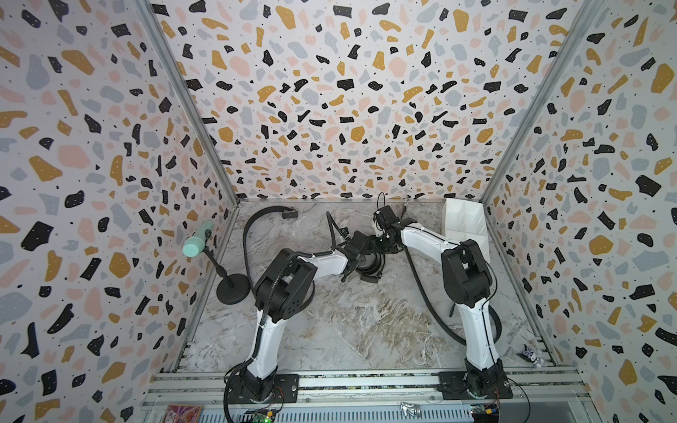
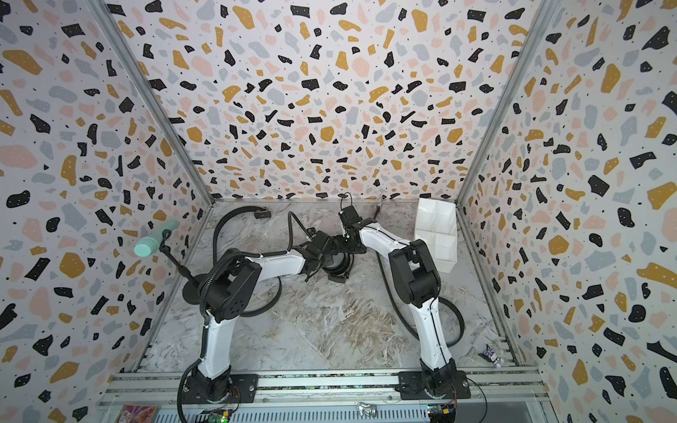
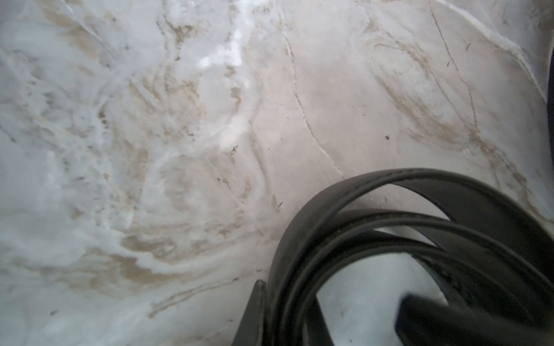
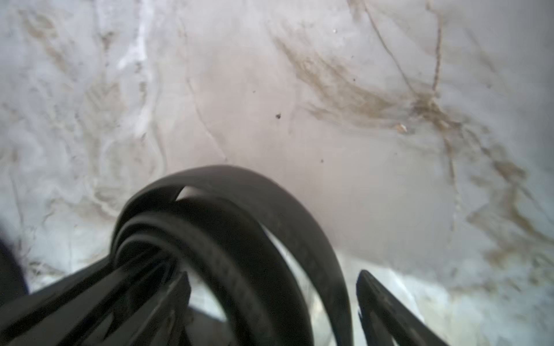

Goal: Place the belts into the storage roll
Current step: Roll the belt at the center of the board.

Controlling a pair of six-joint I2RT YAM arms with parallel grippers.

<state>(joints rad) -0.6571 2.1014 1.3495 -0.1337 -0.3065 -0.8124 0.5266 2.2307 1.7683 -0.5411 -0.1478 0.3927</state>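
Top view: 1 coiled belt (image 1: 372, 263) rests mid-table. The left gripper (image 3: 331, 292) is clamped on the coil's wall. The right gripper (image 4: 271, 272) straddles it, jaws apart. The white divided box (image 1: 463, 219) lies at 2 o'clock, nearer the right arm.

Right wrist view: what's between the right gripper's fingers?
Loops of the coiled belt pass between the right gripper's open fingers, marble table beneath. Only the right wrist view shows it.
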